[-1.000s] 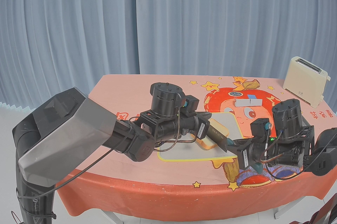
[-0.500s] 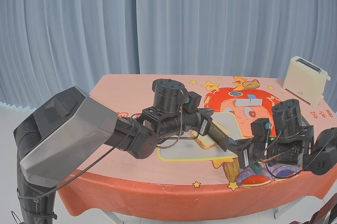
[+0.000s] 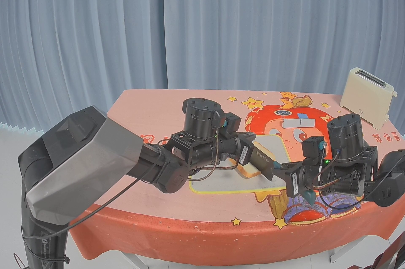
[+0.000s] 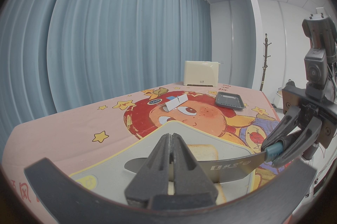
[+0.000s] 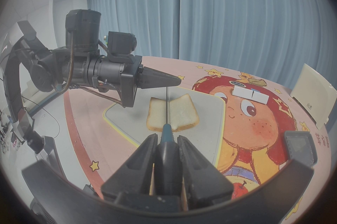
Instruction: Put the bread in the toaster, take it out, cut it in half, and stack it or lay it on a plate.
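pale blue-grey curtains [image 3: 211,17] hang behind the round table under its salmon-pink cartoon cloth [image 3: 147,114], and we're at the cutting stage, by my reading. the golden slice of bread [image 5: 182,112] lies flat on the white cutting board with the yellow rim [image 3: 223,183], which sits mid-table toward the near edge. the cream toaster [image 3: 367,97] stands at the far right edge with nothing sticking out of its slot, so i judge the toasting done.

my right gripper [image 5: 167,138] is clamped round the teal handle of the steel kitchen knife [image 4: 228,168]. the blade stands on edge across the middle of the slice. whether it has gone right through, i can't tell. my left gripper [image 4: 172,137] has its fingers pressed together with nothing between them. its tip is just over the far side of the slice, close to the blade, and whether it touches either i can't tell.

both forearms lie low and level over the table. the left reaches in from the left edge, the right from the near right edge, and the wrists point at each other across the board.

left to do: finish the halving, then carry the pieces to the dark rectangular tray [image 4: 230,100] near the right edge.
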